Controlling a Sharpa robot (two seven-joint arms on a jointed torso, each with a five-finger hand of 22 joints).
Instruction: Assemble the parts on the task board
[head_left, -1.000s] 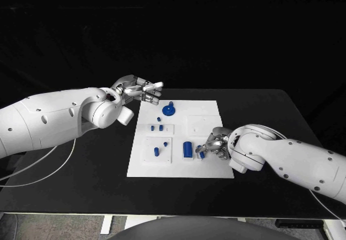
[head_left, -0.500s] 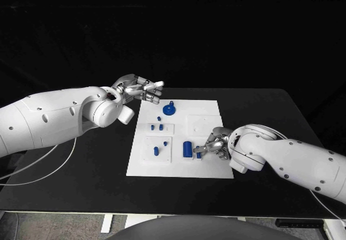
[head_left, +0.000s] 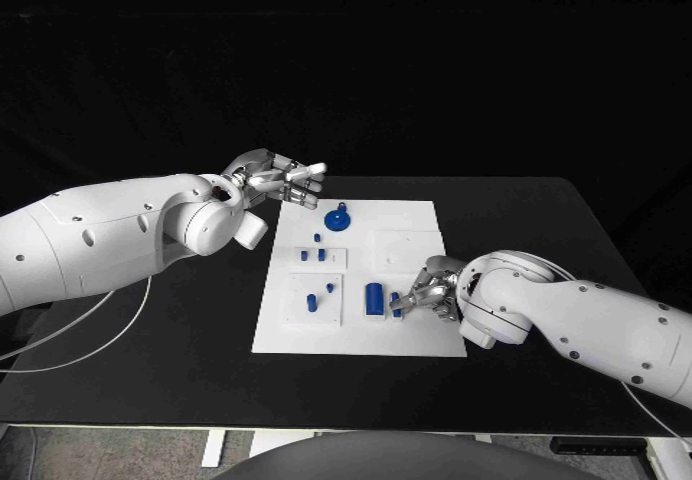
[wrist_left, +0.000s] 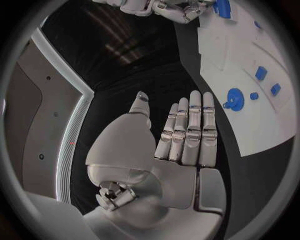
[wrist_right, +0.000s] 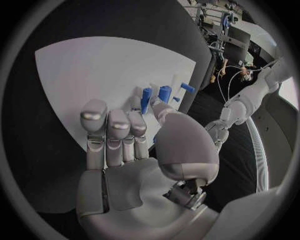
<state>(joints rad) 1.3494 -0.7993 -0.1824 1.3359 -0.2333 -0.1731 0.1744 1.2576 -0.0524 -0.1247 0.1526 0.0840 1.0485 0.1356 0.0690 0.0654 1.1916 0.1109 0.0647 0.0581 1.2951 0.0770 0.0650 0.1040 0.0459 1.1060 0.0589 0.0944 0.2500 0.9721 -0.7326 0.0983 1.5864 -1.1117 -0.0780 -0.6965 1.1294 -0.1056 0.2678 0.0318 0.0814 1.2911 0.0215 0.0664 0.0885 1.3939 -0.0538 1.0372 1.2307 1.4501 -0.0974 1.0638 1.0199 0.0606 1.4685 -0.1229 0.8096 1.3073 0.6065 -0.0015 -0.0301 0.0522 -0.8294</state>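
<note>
Head view first: nearest to you, the right hand (head_left: 428, 293) is held above the near right part of the task board (head_left: 411, 222), its fingers closed round a small blue part (head_left: 397, 310) standing just beside a taller blue cylinder (head_left: 375, 296). In the right wrist view you see the fingers (wrist_right: 109, 125) curled toward the thumb, with the blue piece at the fingertips, so you may judge that it pinches this part, though the contact itself is partly hidden.

A little farther, a raised square holds a slanted blue piece (head_left: 313, 301) and a small peg (head_left: 332, 288). Beyond these, small blue blocks (head_left: 304, 255) stand in a second square, and a round blue knob (head_left: 338, 219) lies near the far edge.

Farthest, the left hand (head_left: 278, 180) hovers over the desk (head_left: 173, 340) at the far left corner of the board, fingers straight and apart, holding nothing.

The task seems only partly done: some pieces look seated, the knob and others look loose, so much is left.
</note>
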